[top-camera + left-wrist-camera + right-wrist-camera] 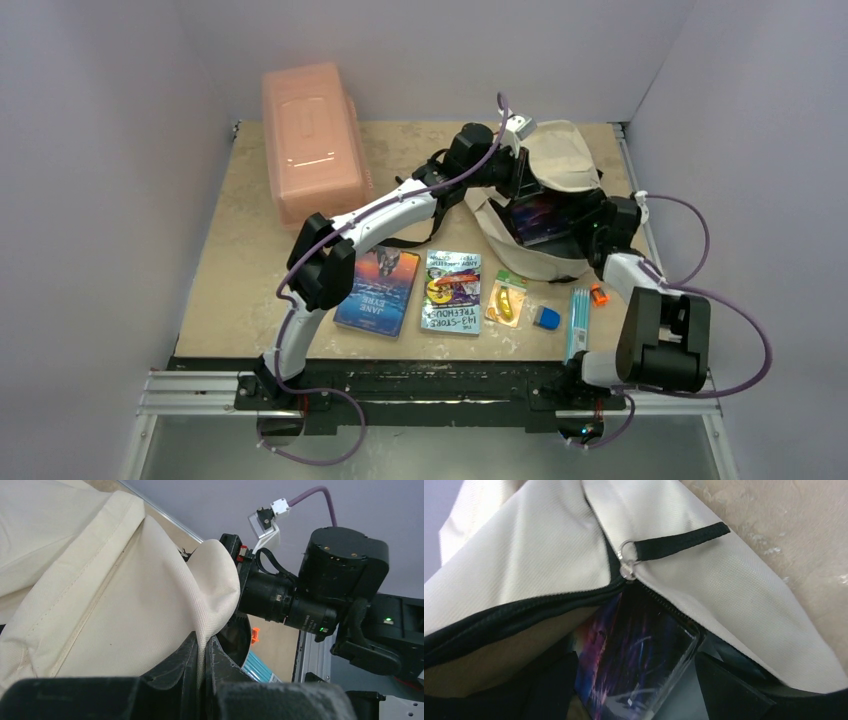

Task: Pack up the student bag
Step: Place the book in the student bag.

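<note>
Beige tabletop (230, 300), student bag (560, 160) lengthwise far-to-near, mouth facing near edge

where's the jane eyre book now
In the top view, the Jane Eyre book lies near the front edge of the table, left of the Treehouse book.

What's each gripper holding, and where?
Left gripper pinches the student bag by a fabric fold at its opening. Right gripper: a book lies between its jaws, hold unclear.
</note>
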### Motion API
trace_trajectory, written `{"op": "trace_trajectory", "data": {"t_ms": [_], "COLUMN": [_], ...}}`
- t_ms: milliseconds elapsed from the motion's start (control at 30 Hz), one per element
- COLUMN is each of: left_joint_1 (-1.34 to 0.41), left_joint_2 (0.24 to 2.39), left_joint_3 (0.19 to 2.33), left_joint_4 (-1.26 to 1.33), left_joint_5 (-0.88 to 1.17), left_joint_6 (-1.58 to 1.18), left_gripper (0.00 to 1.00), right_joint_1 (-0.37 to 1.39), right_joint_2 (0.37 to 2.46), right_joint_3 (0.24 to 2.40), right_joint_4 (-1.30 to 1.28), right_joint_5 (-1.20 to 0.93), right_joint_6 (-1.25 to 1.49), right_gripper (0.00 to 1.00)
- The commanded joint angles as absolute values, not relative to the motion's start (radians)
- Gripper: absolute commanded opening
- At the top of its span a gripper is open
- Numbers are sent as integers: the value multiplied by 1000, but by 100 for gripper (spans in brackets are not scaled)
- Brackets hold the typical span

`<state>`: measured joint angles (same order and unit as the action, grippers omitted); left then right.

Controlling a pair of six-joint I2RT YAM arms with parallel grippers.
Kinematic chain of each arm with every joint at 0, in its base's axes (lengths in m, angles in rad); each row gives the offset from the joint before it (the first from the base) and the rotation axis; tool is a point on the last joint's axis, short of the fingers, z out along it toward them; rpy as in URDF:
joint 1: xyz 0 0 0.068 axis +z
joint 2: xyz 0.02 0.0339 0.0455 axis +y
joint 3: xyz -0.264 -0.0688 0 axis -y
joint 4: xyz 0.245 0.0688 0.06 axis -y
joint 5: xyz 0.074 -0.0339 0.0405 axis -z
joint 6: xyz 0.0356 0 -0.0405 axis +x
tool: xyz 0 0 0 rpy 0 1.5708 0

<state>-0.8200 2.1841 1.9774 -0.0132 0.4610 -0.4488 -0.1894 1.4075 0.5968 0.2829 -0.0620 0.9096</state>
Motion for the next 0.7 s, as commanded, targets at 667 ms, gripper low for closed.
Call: {"op": "trace_trajectory", "data": {"t_ms": [667], "left_joint_1": [-833], "left_joint_2": [2226], "left_joint_3": [2074], "left_joint_4": [2], "left_joint_5": [635], "left_joint_6": [-568], "left_gripper": [0], "right_joint_1": [-65], "right_joint_2": [1560], "right_joint_3": [534], "right_joint_4": [725], "right_joint_5": [-127], "right_joint_6": [1012], "right_gripper": [57]}}
